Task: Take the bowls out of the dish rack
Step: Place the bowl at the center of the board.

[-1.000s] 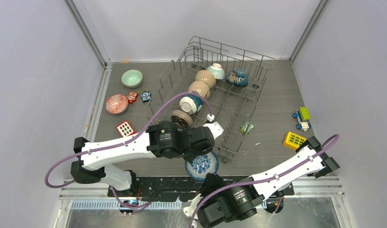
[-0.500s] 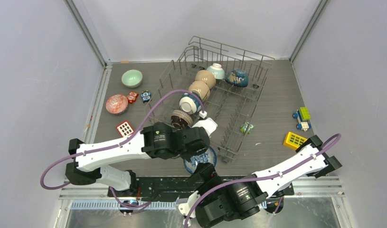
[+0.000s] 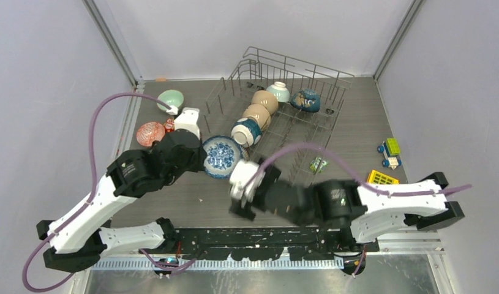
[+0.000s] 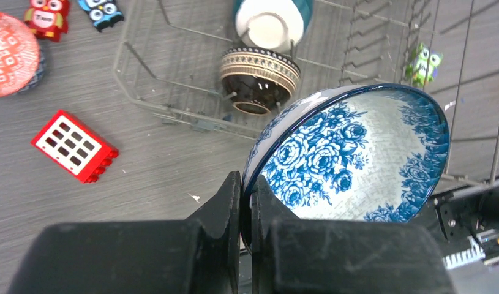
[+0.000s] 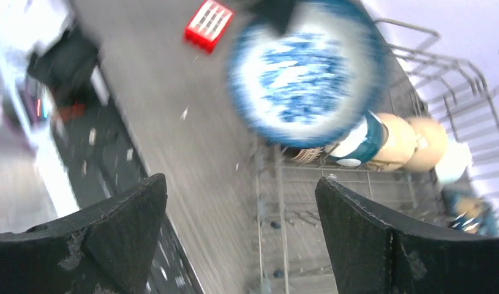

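My left gripper (image 3: pixel 204 158) (image 4: pixel 247 184) is shut on the rim of a blue-white patterned bowl (image 3: pixel 222 157) (image 4: pixel 357 153), held tilted above the table just left of the dish rack (image 3: pixel 308 131). The rack holds a white-teal bowl (image 3: pixel 245 131), two tan bowls (image 3: pixel 259 110), a pale bowl (image 3: pixel 278 92) and a dark blue bowl (image 3: pixel 305 100). A dark brown ribbed bowl (image 4: pixel 259 76) sits at the rack's near corner. A mint green bowl (image 3: pixel 169 99) and a pink-red bowl (image 3: pixel 149 133) stand on the table at left. My right gripper (image 3: pixel 242 195) (image 5: pixel 240 190) hangs open and empty beside the rack (image 5: pixel 332 202).
A red block with white squares (image 4: pixel 74 146) lies left of the rack, near two small owl figures (image 4: pixel 48 15). A green owl (image 3: pixel 317 164) sits by the rack's right side. A yellow block (image 3: pixel 380 179) and a green-blue toy (image 3: pixel 389 152) lie at right.
The blue-white bowl has moved from the table's front edge up and to the left, carried by the left gripper. The right arm has swung out over the table with its jaws now wide.
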